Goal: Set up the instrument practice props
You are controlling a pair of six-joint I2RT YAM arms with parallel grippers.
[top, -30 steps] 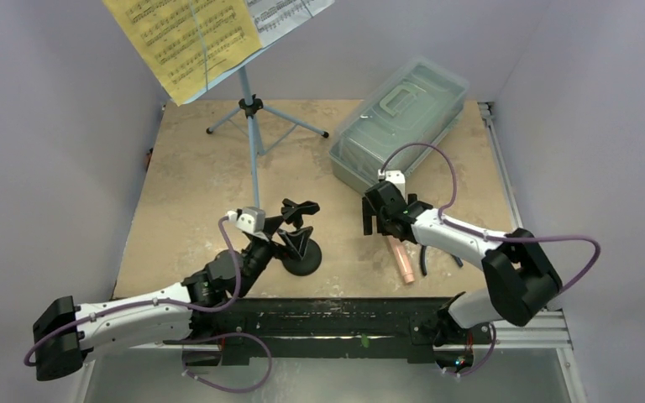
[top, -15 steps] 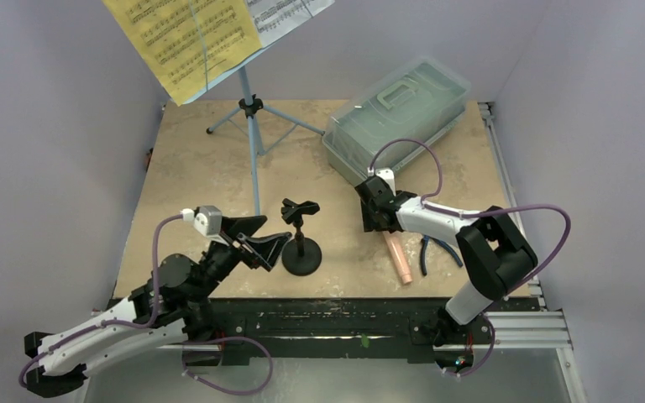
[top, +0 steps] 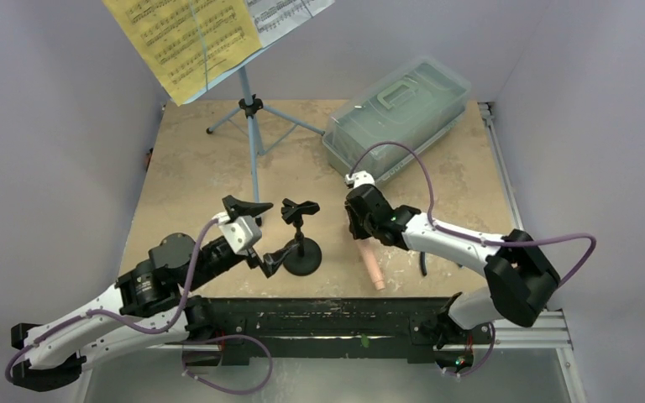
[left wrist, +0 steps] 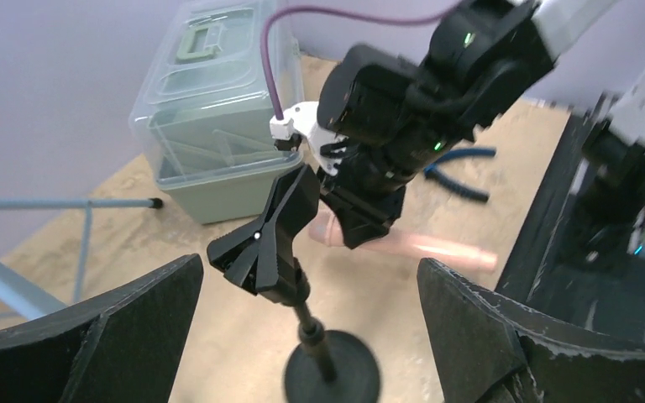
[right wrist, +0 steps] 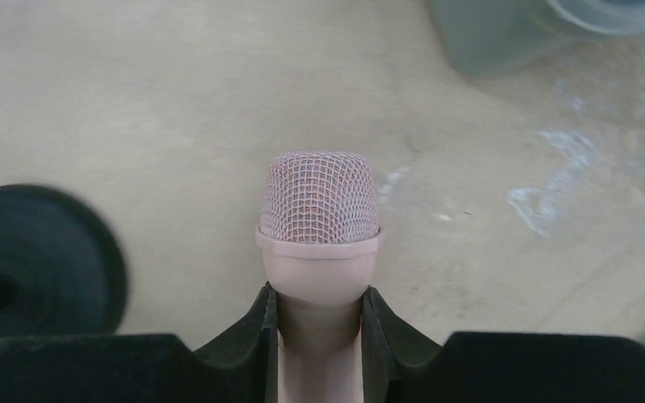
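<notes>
Beige worktop (top: 185,185) is carrying the props: near its front edge, the right gripper (top: 359,228) is clamping the peach-pink toy microphone (right wrist: 319,201) below its mesh head, while the left gripper (top: 259,231) is hanging spread wide just beside the short black mic stand (top: 301,260).

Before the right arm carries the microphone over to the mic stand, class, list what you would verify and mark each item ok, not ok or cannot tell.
1. Grip: the right gripper is shut on the toy microphone, at its neck below the mesh head: ok.
2. The mic stand is upright on its round base: ok.
3. The clip on top of it is empty: ok.
4. The left gripper is open and not gripping the stand: ok.
5. The microphone's tail is off the table: cannot tell.
6. The music sheets rest on the music stand: ok.
</notes>
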